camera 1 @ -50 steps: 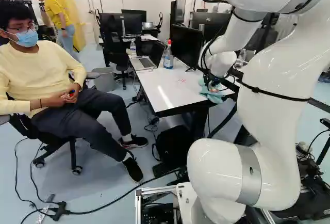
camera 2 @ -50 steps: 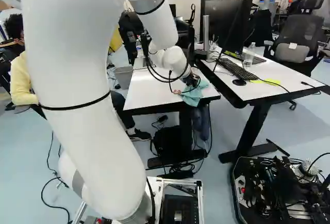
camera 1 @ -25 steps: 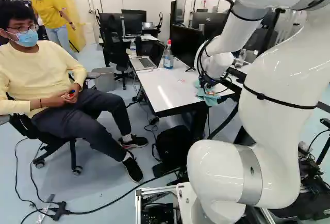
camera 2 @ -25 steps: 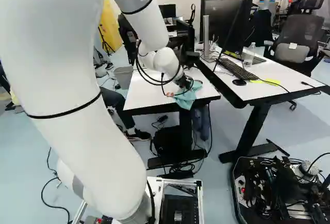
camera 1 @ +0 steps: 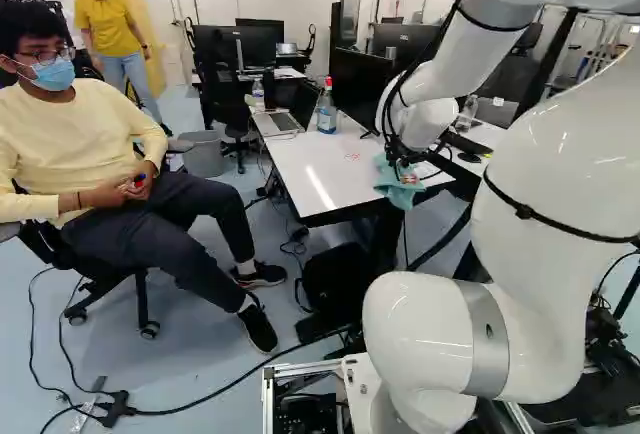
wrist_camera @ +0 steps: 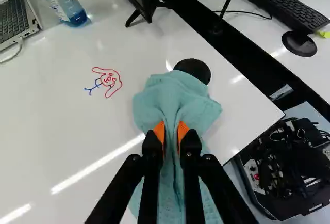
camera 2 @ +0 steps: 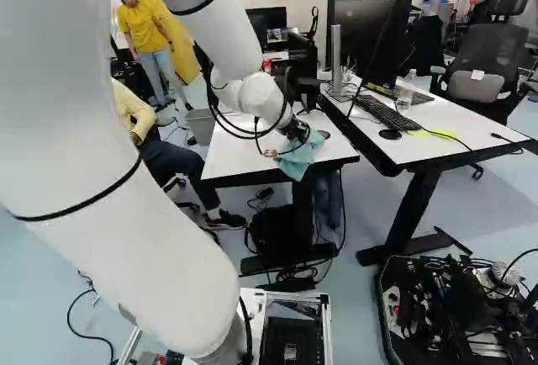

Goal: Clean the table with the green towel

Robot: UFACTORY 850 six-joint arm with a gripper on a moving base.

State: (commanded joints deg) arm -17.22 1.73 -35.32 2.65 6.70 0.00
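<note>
The green towel (wrist_camera: pixel 172 97) is bunched at the near end of the white desk (wrist_camera: pixel 56 131), its lower part reaching the near edge. The pincer (camera 2: pixel 299 135) has its two fingers drawn close together, a fold of the towel pinched between their orange pads (wrist_camera: pixel 160 132); the cloth spreads out ahead of the fingers and trails under them.

Right against the towel's far edge sits a black round thing (wrist_camera: pixel 194 69), partly covered by the cloth. Near the towel, apart from it, is a red and blue drawing (wrist_camera: pixel 107 81) on the desk top. Farther along stand a monitor (camera 1: pixel 362 86) on its foot, a blue bottle (camera 1: pixel 326 110) and, just beside the bottle, an open laptop (camera 1: pixel 278 122). These take up the far part of the surface.

Past a dark gap is a second desk (camera 2: pixel 458 119), with a keyboard (camera 2: pixel 388 113), a black round thing (camera 2: pixel 390 134) and a clear bottle (camera 2: pixel 406 92). A black bag (camera 1: pixel 337 279) lies on the floor beneath the first desk, and a tray of electronics (camera 2: pixel 454 319) sits at the lower right of the right base view.
</note>
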